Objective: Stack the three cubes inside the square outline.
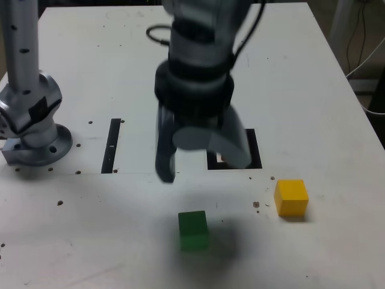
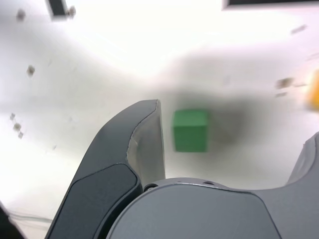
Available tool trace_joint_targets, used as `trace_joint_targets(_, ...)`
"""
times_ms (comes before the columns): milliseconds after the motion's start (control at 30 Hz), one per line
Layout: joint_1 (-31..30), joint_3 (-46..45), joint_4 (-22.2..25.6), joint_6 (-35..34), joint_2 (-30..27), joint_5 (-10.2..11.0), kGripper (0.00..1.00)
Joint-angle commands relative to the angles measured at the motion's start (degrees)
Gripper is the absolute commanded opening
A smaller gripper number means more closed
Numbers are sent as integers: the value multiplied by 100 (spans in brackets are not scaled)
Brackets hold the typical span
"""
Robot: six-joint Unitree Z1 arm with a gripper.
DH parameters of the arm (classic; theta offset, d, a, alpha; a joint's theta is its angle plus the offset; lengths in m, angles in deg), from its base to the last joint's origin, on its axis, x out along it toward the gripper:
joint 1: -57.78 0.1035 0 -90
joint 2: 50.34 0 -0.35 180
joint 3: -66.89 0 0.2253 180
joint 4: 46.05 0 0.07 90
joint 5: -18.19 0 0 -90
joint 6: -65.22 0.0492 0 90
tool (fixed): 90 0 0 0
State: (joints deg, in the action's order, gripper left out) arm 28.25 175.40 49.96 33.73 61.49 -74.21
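Looking first at the exterior view, we find the green cube (image 1: 193, 229) on the white worktop (image 1: 337, 108), near the front edge, with the claw (image 1: 201, 159) hanging above and a little behind it, jaws spread and holding nothing. The yellow cube (image 1: 291, 197) sits apart toward the exterior view's right, just in front of the square outline (image 1: 255, 150), which the claw partly hides. We see no red cube in this view; whether it lies behind the claw we cannot tell. We judge the green cube to be light, stiff and matte — unlikely to slip or crush — so a plain pinch on two opposite flat faces, about halfway up, should serve. Its edges look slightly turned against the worktop's, so the jaws may need a small twist to meet the faces squarely.

Turning to the wrist view, we see the green cube (image 2: 190, 130) in the gap between the two jaws, just beside the nearer dark finger (image 2: 127, 149) and not touching it — the other jaw shows only at the frame's edge. The cube lies off-centre in the opening, so we would shift the claw sideways before lowering. A blurred sliver of the yellow cube (image 2: 314, 89) shows at the margin.
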Motion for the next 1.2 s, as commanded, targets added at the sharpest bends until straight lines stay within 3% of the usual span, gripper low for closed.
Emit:
trace_joint_targets(0, -75, 31, 48, -177, 14, -43, 99)
trace_joint_targets(267, -294, 124, 113, -520, 154, -115, 99)
trace_joint_targets(433, -350, 383, 77, -412, 311, -49, 99)
trace_joint_targets(833, -304, 1559, 8, 511, 1286, 304, 99)
trace_joint_targets(1167, 301, 1642, -126, 1666, 1743, 556, 99)
